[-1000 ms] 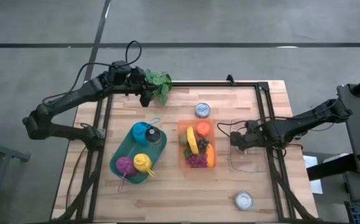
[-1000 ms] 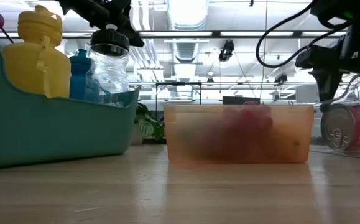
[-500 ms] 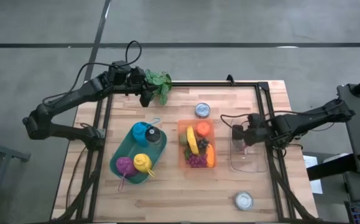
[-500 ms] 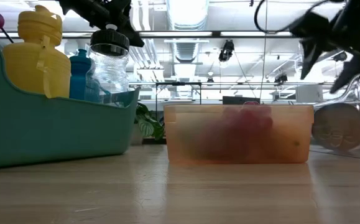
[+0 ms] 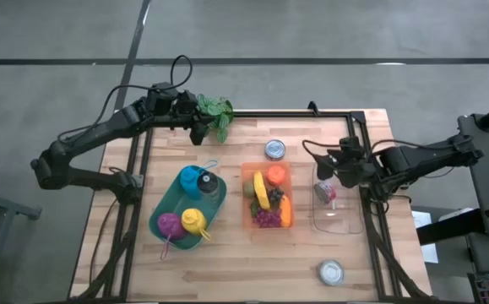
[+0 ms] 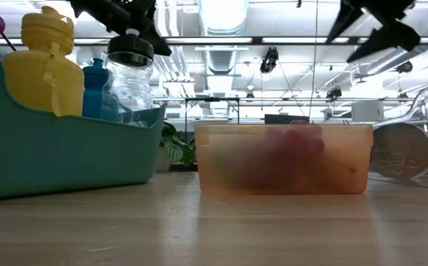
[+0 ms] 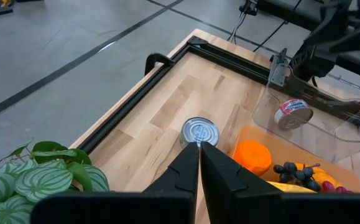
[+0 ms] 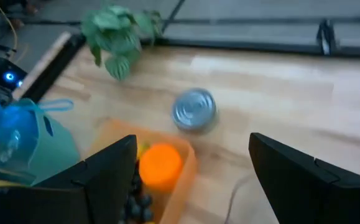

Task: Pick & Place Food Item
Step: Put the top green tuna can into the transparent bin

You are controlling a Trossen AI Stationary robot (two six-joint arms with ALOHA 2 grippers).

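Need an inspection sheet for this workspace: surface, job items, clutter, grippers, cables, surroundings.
Surface: wooden table with a black frame.
Job's things: orange bin holds mixed food; a small can lies on its side in the clear bin.
Clutter: teal tray with bottles; two upright cans, one behind the orange bin, one near the front edge; plant at the back edge.
Grippers: left gripper shut, empty, raised near the plant; right gripper open, empty, above the clear bin's back end.
Cables: black loops along both arms; none seen on the tabletop.
Surroundings: grey floor; ceiling lights in the low view; no people seen.
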